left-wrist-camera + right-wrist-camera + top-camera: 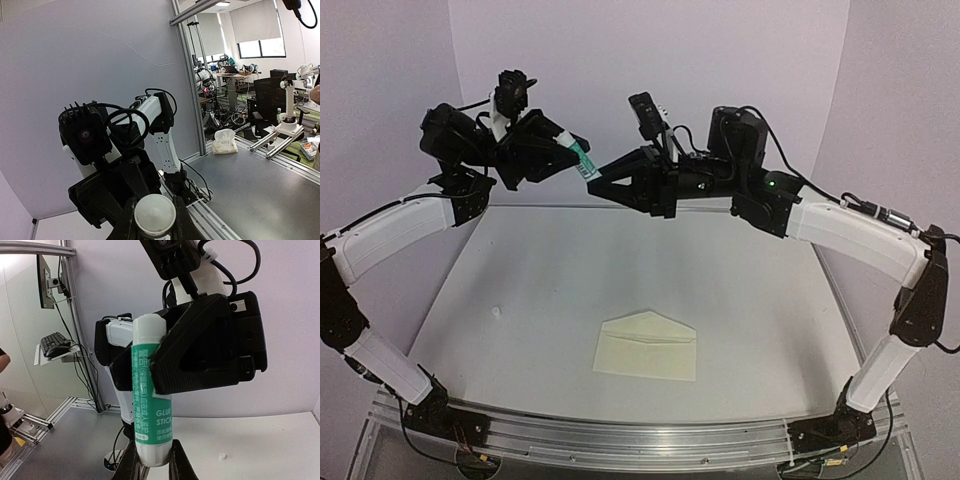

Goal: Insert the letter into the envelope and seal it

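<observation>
Bench (520,260): flat pale grey-white top with an aluminium rail (620,435) along the near edge. Plain lilac-white backdrop panels (650,60) stood on three sides. Past the panels, the wrist views showed a lab with metal framing posts, windows and other tables. There was a keyboard (55,342) on a shelf and a tissue pack (224,141) on a grey top.

Counts: two white-and-black arms, one envelope, one glue stick, one small white bit.

The long pale cream-yellow paper envelope (647,350) lay flat on the bench near the front edge, about midway between the arm bases. Its triangular flap was open and pointed to the far side. Neither arm touched it.

The white glue stick with a green printed label (150,405) was held in the air over the far half of the bench, between the two grippers. The left gripper (565,150) had its jaws clamped around the stick near the end away from the right gripper. The right gripper (150,467) had its jaws closed against one end of the same stick. The other end showed as a round white face in the left wrist view.

The small white bit (498,312) lay on the left part of the bench, well apart from the envelope.
</observation>
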{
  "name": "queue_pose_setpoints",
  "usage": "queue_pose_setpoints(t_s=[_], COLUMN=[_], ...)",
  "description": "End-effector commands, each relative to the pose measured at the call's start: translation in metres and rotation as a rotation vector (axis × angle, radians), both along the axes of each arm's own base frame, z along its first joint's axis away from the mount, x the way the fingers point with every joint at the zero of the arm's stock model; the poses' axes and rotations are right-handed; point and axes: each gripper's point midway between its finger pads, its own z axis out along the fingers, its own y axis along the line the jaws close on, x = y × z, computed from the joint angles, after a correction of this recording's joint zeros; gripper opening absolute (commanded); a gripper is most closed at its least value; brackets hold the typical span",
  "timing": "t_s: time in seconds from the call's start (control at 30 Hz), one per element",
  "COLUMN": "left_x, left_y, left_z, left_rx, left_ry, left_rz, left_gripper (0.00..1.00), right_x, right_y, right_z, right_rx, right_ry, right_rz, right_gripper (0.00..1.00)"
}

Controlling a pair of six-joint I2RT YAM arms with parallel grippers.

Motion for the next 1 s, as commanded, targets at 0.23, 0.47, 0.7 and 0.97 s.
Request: queue_pose_setpoints(t_s=[0.23,0.47,0.7,0.97], left_x=[-0.034,-0.036,-0.037,-0.036], left_y=[0.022,0.022,0.023,0.022], left_z=[-0.011,-0.010,-0.011,-0.012], left_rx=[0.076,0.072,0.074,0.069], left_ry=[-0.149,-0.155,-0.147,-0.142], left_rz=[-0.122,-0.124,-0.122,-0.119], left_gripper=[0.00,0.00,0.00,0.00], right_x=[0.001,0.011,0.022,0.026], right_y=[-0.011,-0.002,-0.002,-0.001], right_z=[0.039,0.044,0.047,0.052], right_rx=[0.056,0.063,0.075,0.079], right_ry=[0.034,0.107,0.130,0.171], right_rz=[0.167,0.303,0.341,0.404], right_gripper=[0.00,0.00,0.00,0.00])
